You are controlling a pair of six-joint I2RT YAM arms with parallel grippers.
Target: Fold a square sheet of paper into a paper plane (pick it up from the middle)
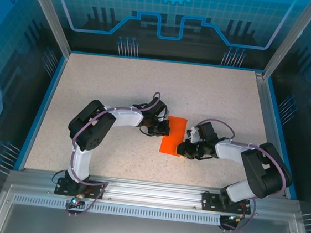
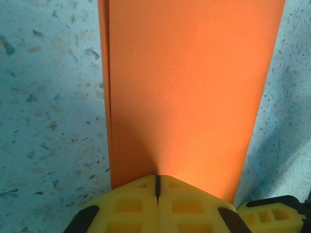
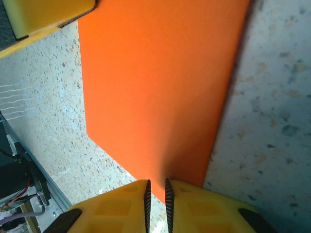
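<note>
Left gripper [image 1: 158,129] low over the table [image 1: 120,85], a little left of centre, reaching right. In the left wrist view its 2 yellow fingers [image 2: 131,204] are pressed together, with just a thin dark seam between them. The tips sit right at the near edge of the square sheet of paper [image 2: 184,87]. Whether they pinch that edge or only bear down on it I cannot tell, since the contact is hidden under the tips.

Paper: bright orange and plain, lying flat on the speckled table between the 2 grippers, near the table's middle. From the top camera it reads as a narrow upright strip [image 1: 173,135], slightly slanted, with its lower end further left than its upper end. In the left wrist view a 2nd edge runs just inside the strip's left side, so 2 layers lie one on the other.

Right gripper [image 1: 185,149] just right of the strip's lower end, reaching left. In the right wrist view its 2 yellow fingers [image 3: 194,208] stand a narrow slit apart, with the dark ribbed pads showing on both inner faces. The orange edge runs up to the tips, and a bit of paper is visible in the slit itself. A yellow finger of the left gripper shows at that view's top left corner, touching or just beside the paper's long left side.
</note>
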